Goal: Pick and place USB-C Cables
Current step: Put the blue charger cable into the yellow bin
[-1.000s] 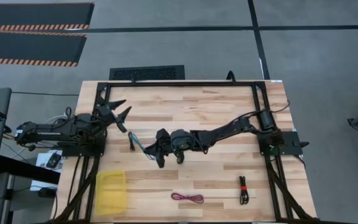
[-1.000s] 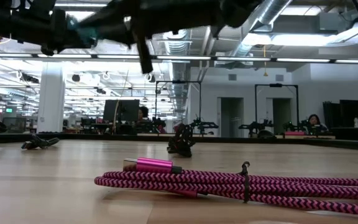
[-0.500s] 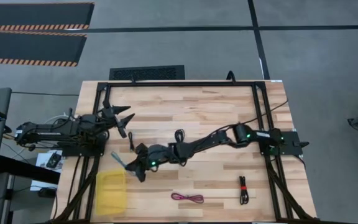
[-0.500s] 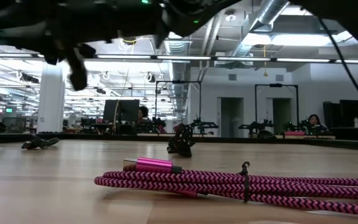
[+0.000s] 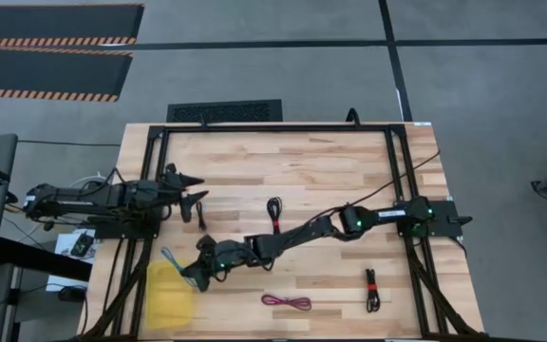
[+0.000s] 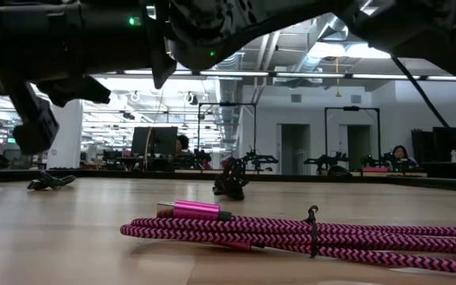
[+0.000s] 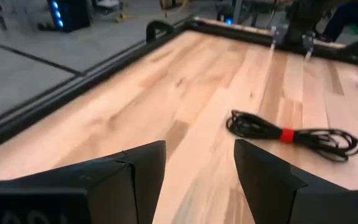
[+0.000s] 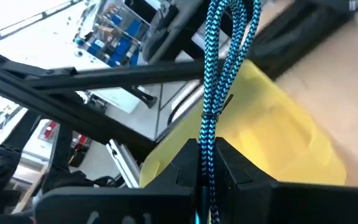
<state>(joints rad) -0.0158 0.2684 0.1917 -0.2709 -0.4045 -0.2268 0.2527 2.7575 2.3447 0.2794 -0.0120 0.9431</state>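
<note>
Holding the teal-blue cable (image 8: 219, 81) pinched in your right gripper (image 5: 196, 273) above the yellow bin (image 5: 171, 302), with your left gripper (image 7: 197, 168) idle and spread, you have four cables left: one black (image 5: 274, 211), one magenta (image 5: 286, 302) and two red-tied (image 5: 371, 289).

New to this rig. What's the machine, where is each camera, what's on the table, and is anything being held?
It is a robot with two dark arms at a wooden table. Each arm ends in a two-finger hand.

There are four cameras: one overhead, one at table height, and one on each wrist.

The right hand reaches across to the yellow bin at the table's near left corner. It is shut on the teal-blue cable, which the right wrist view shows hanging over the bin.

The left hand waits open near the table's left edge, holding nothing.

Four cables lie on the wood: a black cable with a red tie near the middle, a magenta cable at the near edge, another black cable to the right, and a small black one toward the left.
</note>
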